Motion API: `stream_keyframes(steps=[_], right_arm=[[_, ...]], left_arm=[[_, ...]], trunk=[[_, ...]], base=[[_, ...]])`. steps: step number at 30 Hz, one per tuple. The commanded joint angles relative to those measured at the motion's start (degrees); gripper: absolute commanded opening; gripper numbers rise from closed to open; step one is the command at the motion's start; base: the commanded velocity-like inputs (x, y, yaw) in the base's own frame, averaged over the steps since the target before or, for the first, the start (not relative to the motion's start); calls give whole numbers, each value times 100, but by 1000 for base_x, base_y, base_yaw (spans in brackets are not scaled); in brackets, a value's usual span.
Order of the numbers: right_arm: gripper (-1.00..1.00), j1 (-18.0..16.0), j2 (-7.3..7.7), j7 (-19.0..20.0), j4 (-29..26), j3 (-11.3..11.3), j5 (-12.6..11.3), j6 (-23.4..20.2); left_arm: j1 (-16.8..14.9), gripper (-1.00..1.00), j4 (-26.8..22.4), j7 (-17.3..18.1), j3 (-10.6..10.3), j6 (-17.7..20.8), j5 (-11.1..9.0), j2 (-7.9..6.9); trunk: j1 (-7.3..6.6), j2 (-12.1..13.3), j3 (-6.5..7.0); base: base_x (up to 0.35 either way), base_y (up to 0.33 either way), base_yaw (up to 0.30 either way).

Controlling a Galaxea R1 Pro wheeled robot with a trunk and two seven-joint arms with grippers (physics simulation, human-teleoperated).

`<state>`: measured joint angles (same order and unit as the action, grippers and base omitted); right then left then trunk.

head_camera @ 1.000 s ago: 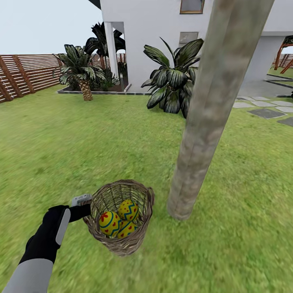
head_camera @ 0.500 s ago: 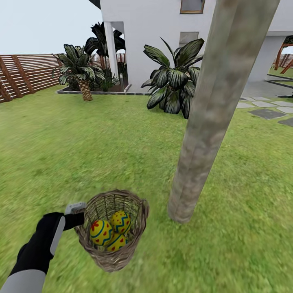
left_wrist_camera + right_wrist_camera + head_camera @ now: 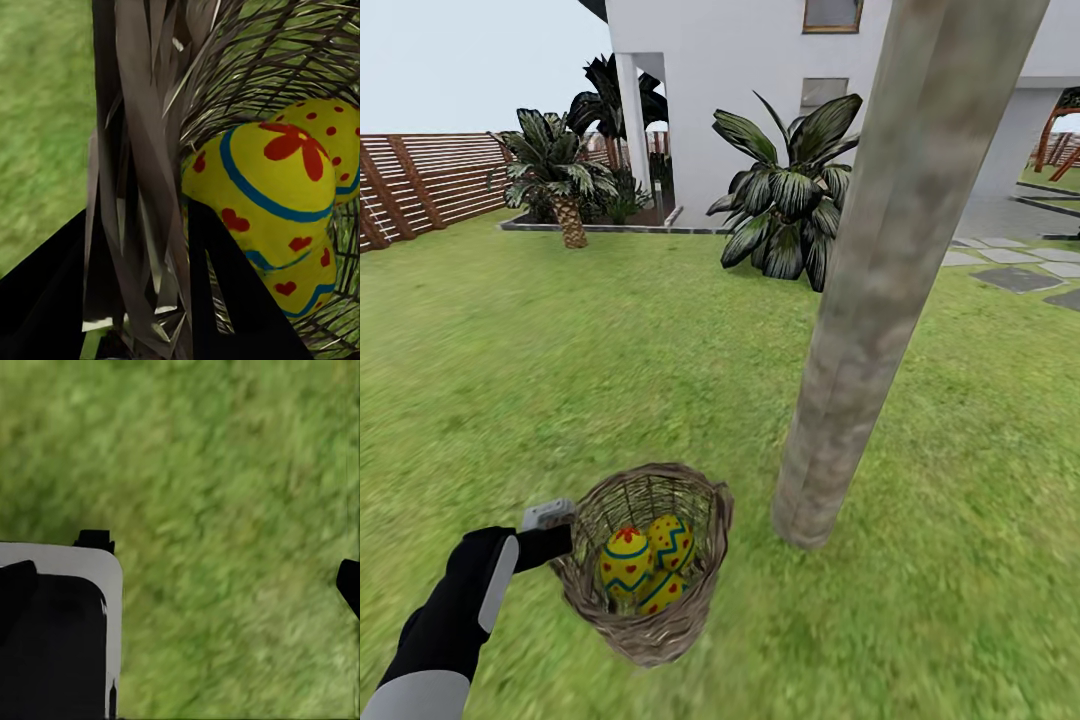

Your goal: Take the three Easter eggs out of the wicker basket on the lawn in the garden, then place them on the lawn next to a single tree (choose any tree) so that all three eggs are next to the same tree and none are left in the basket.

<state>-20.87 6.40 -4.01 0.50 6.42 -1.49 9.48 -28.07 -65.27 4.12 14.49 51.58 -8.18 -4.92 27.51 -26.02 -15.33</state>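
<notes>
1. The left gripper [image 3: 560,540] holds the wicker basket [image 3: 650,560] by its rim, on the side that is away from the tree [image 3: 880,300]. In the left wrist view the two dark fingers [image 3: 225,300] stand on both sides of the woven wall, so the jaws are closed on the basket rim.
2. The basket is tilted, with its opening turned up and toward the camera, and its bottom is close to the lawn [image 3: 560,380]. If it touches the grass or hangs just above it, I cannot tell.
3. All three Easter eggs [image 3: 645,565] are inside the basket. They lie together, touching each other; one shows a red flower on top, one a blue zigzag, and one red hearts lower down.
4. The basket is near the foot of the tree, beside the thick grey-brown trunk, with a strip of grass between them.
5. The right gripper [image 3: 225,577] points down at the grass. One finger shows at each side with much grass between, so its jaws are wide and hold nothing.
6. Far behind there are a white house [image 3: 740,60], a brown slatted fence [image 3: 430,180] and a short palm [image 3: 560,180].
</notes>
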Motion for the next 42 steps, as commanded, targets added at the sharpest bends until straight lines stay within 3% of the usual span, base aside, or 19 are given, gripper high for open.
stream_keyframes(steps=[1,3,5,6,7,8,9,10,13,17,22,42], right_arm=[[100,-4,169,21,-41,18,-40,22],[100,-5,583,424,-331,-136,-88,1],[100,-5,1080,1614,-445,-1092,-165,-30],[100,-5,1348,2346,-458,-1740,-180,-43],[100,-5,1612,2956,-460,-2246,-189,-49],[100,-5,1791,3305,-457,-2521,-195,-56],[100,-5,1955,3599,-455,-2721,-200,-59],[100,-5,2048,3762,-450,-2786,-206,-60],[100,-5,2283,4465,-402,-2831,-218,-66],[100,-5,2429,4680,-385,-2839,-227,-69],[100,-5,2440,4742,-384,-2839,-227,-70],[100,-5,2414,4734,-384,-2830,-220,-70]], left_arm=[[-5,-100,-2,8,10,28,53,0],[-5,-100,-3,10,10,28,53,0],[-5,-100,-3,8,10,28,53,0],[-5,-100,-1,8,10,28,53,0],[-5,-100,1,9,10,28,53,0],[-5,-100,0,7,10,28,53,0],[-5,-100,3,9,10,28,53,0],[-5,-100,0,7,10,28,53,0],[-5,-100,5,2,12,20,61,0],[-5,-100,6,2,14,19,66,0],[-5,-100,6,2,22,26,63,0],[-5,-100,8,-25,46,36,66,10]], trunk=[[25,-52,-28],[69,-132,-64],[113,-212,-100],[135,-252,-118],[157,-292,-136],[179,-332,-154],[201,-372,-172],[222,-413,-190],[288,-533,-244],[376,-693,-315],[420,-774,-351],[859,-1576,-710]], base=[[0,0,0],[0,0,0],[0,0,0],[0,0,0],[0,0,0],[0,0,0],[0,0,0],[0,0,0],[0,0,0],[0,0,0],[0,0,0],[0,0,0]])
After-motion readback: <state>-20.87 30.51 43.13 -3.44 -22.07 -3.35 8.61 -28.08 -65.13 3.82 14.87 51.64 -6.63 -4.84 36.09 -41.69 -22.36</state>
